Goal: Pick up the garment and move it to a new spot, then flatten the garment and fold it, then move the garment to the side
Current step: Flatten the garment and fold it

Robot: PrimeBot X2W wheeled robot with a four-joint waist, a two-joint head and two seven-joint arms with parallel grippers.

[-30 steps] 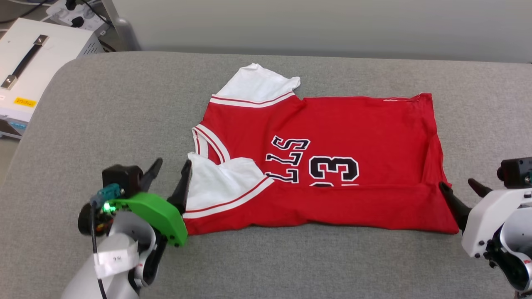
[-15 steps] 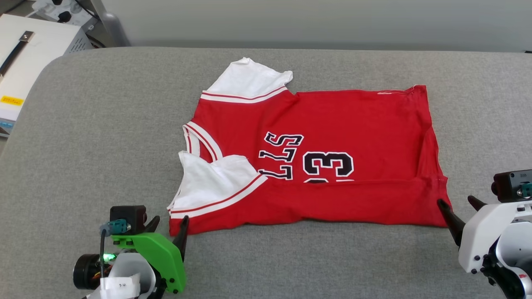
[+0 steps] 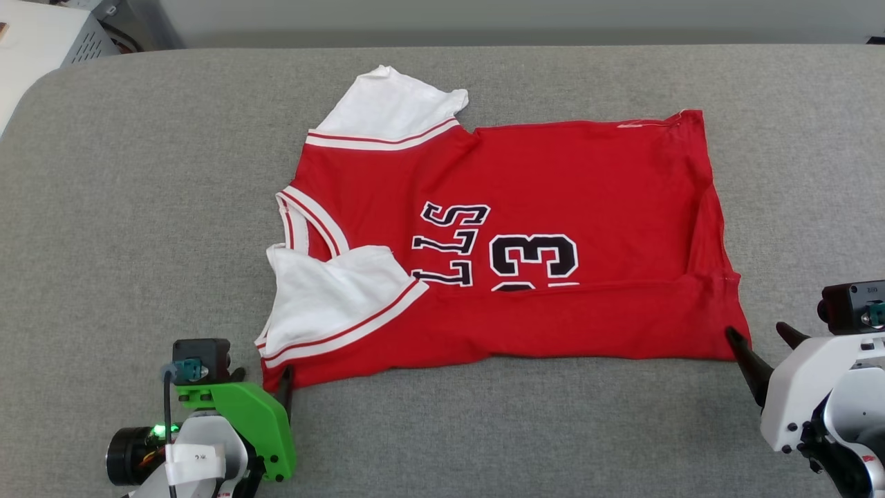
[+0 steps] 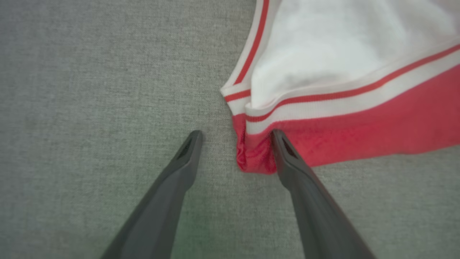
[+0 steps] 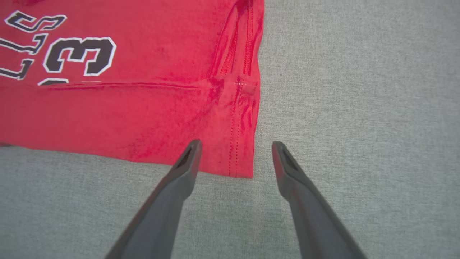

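The garment (image 3: pixel 553 187) lies spread on the grey padded table, neck to the left, its near side folded up over part of the black lettering. One white sleeve lies on top at the near left. My left gripper (image 3: pixel 263 377) is open at the near-left corner. In the left wrist view the garment's (image 4: pixel 359 115) red corner sits between the left gripper's (image 4: pixel 235 133) fingers, against the right one. My right gripper (image 3: pixel 755 330) is open at the near-right hem corner. The right wrist view has that corner of the garment (image 5: pixel 125 108) between the right gripper's (image 5: pixel 236 142) fingers.
The grey table (image 3: pixel 138 207) has bare cloth to the left, right and front of the shirt. A white equipment box (image 3: pixel 41 34) stands beyond the table's rounded far-left corner. A pale wall runs behind the far edge.
The head camera has tilted, shifting the whole picture up. My left gripper has come down to the table at the near-left corner. The right gripper stays at its corner.
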